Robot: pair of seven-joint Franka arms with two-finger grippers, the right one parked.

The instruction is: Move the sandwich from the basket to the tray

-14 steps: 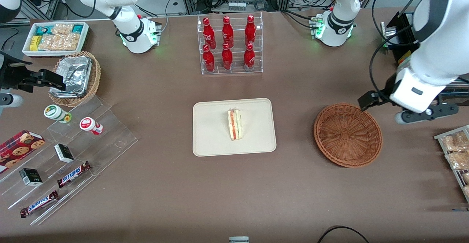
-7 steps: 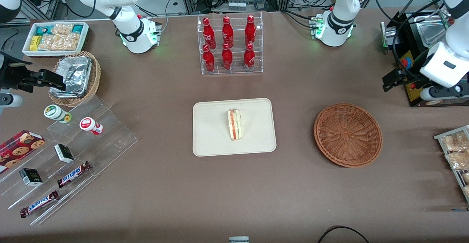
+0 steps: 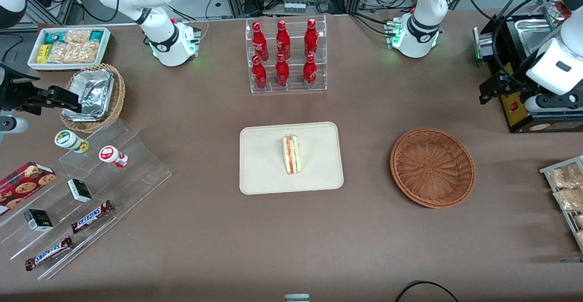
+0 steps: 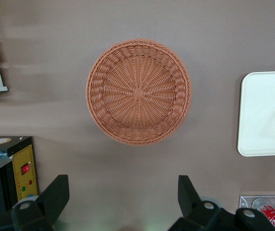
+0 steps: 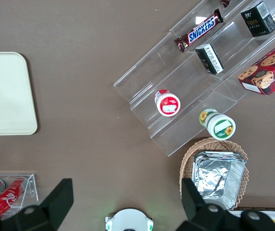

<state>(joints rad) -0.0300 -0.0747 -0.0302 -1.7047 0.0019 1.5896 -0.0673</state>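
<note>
Jaws (image 4: 123,199) spread wide and holding nothing, high above bare table near the basket (image 4: 139,91), touching nothing.

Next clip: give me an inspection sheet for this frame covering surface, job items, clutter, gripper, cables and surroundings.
Surface: brown table, no spills seen.
Job items: sandwich lies on the tray; basket holds nothing, set toward the working arm's end.
Clutter: bottle rack farther from the front camera than the tray; clear stepped stand with candy bars, small boxes and cups; foil-lined basket; snack bin; snack bags.
Gripper: gripper open, holding nothing, raised above the table beside the basket, near the black machine.
Cables: black cable at the table's near edge; arm cabling over the machine.
Surroundings: metal racks and wiring past the table.
</note>
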